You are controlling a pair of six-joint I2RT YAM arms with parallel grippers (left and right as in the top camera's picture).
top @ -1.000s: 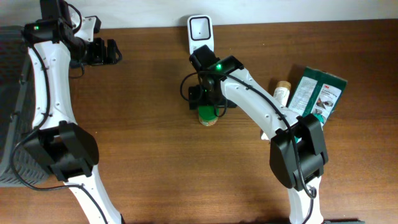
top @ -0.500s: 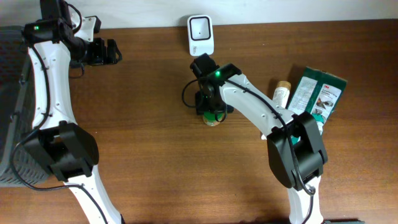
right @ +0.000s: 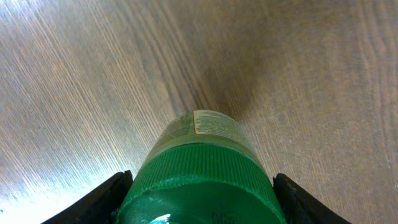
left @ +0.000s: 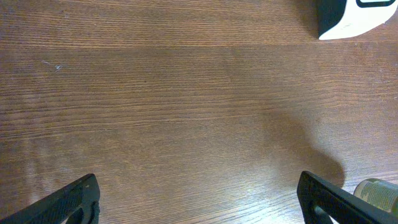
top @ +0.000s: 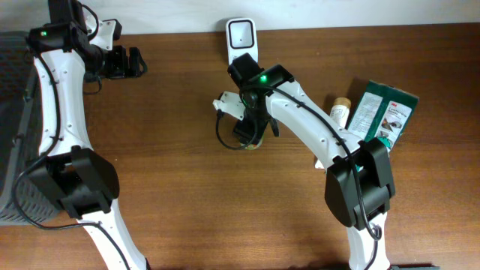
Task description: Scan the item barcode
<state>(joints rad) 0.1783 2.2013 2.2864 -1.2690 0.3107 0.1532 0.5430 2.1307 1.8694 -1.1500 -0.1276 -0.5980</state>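
Item: green-capped bottle [right: 208,134], cap-first between the jaws of our right claw [right: 200,200], which pinch its ribbed cap [right: 199,174]. We judge it light, rigid plastic; the ribs aid grip, the label [right: 214,122] looks slick. Beyond the claw: white barcode scanner [top: 241,36].

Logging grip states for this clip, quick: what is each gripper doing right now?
Left gripper: open, empty.
Right gripper: closed on the bottle.
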